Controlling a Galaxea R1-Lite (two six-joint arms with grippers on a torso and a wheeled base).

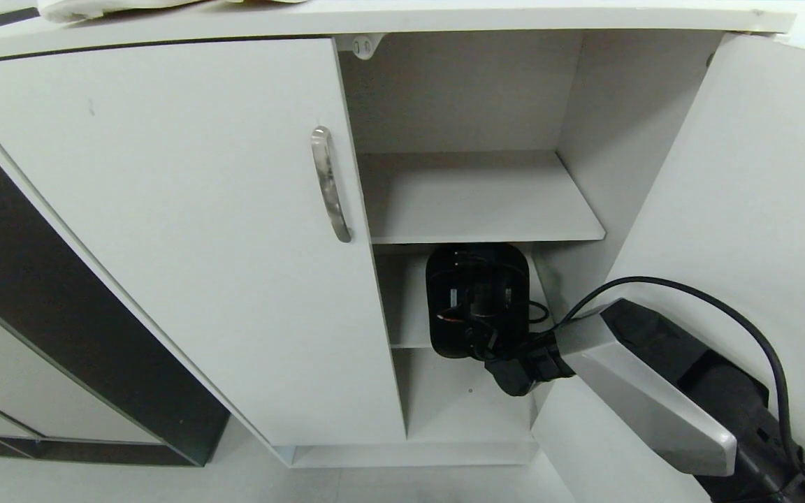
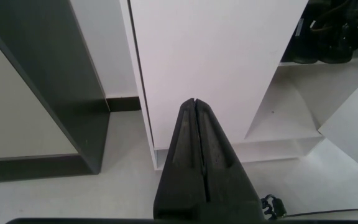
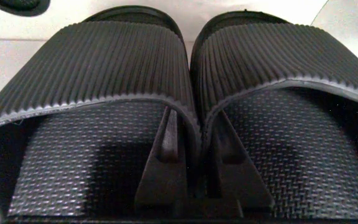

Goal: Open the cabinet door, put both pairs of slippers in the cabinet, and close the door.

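The white cabinet (image 1: pixel 165 230) has its left door shut and its right door (image 1: pixel 745 209) swung open. My right gripper (image 3: pixel 194 158) is shut on a pair of black ribbed slippers (image 3: pixel 123 68), its fingers (image 3: pixel 166 155) pinching the two inner strap edges together. In the head view the pair (image 1: pixel 479 300) hangs at the front of the second shelf (image 1: pixel 402 344), inside the open half. Part of another black slipper (image 3: pixel 17 5) lies farther in. My left gripper (image 2: pixel 194 124) is shut and holds nothing, low over the floor in front of the shut door.
A bare upper shelf (image 1: pixel 479 202) is above the slippers and a bottom compartment (image 1: pixel 465 405) below. The shut door carries a metal handle (image 1: pixel 329 185). A dark panel (image 1: pixel 39 293) stands left of the cabinet. Pale floor (image 2: pixel 104 186) lies in front.
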